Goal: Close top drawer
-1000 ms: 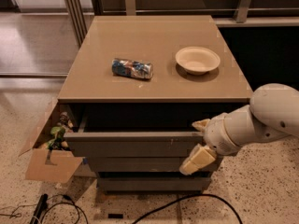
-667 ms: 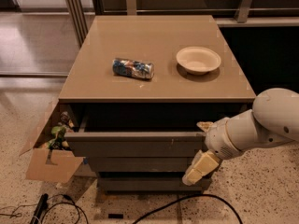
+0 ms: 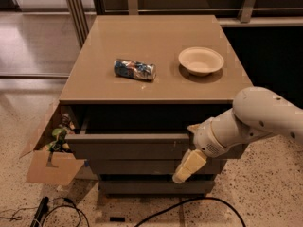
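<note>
The top drawer (image 3: 128,144) is the uppermost of three in the grey-brown cabinet. It stands pulled out a short way, with a dark gap above its flat front panel. My gripper (image 3: 188,165) hangs at the end of the white arm coming in from the right. It sits in front of the right part of the drawer fronts, its cream fingers (image 3: 189,164) pointing down-left over the middle drawer front, just below the top drawer's panel.
On the cabinet top (image 3: 156,37) lie a crushed blue can (image 3: 135,69) and a cream bowl (image 3: 200,60). A cardboard box (image 3: 49,162) of clutter stands at the cabinet's left. Black cables (image 3: 189,205) run over the speckled floor in front.
The arm has drifted slightly left and down. The fingers are still over the front below the top drawer's panel. The drawer has not visibly moved.
</note>
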{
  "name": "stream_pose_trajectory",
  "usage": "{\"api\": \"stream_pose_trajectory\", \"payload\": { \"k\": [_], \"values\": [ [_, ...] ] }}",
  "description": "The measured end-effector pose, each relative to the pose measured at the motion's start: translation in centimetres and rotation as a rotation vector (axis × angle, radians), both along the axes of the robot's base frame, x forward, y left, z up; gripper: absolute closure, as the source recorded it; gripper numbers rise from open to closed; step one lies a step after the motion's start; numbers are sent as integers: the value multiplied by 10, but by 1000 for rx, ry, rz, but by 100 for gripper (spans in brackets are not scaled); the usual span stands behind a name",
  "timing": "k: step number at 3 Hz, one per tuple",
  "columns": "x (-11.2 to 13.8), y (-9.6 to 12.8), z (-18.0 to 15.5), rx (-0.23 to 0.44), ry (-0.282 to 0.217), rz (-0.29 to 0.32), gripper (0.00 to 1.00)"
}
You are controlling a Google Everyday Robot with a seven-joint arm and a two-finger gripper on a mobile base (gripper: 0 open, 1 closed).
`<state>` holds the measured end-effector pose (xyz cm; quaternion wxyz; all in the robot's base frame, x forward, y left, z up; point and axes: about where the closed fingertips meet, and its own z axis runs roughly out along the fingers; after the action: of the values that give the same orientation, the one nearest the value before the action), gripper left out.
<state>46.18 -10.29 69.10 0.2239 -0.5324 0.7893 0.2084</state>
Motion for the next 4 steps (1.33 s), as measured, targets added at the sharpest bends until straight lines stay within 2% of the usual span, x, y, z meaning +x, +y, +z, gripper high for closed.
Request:
{"api": "stream_pose_trajectory", "payload": {
  "k": [1,2,3,4],
  "values": [
    [-4,13,-15,23,76,-8,0],
    [-4,13,-15,23,76,-8,0],
    [-4,13,-15,23,76,-8,17],
    [-4,13,-15,23,76,-8,46]
  ]
}}
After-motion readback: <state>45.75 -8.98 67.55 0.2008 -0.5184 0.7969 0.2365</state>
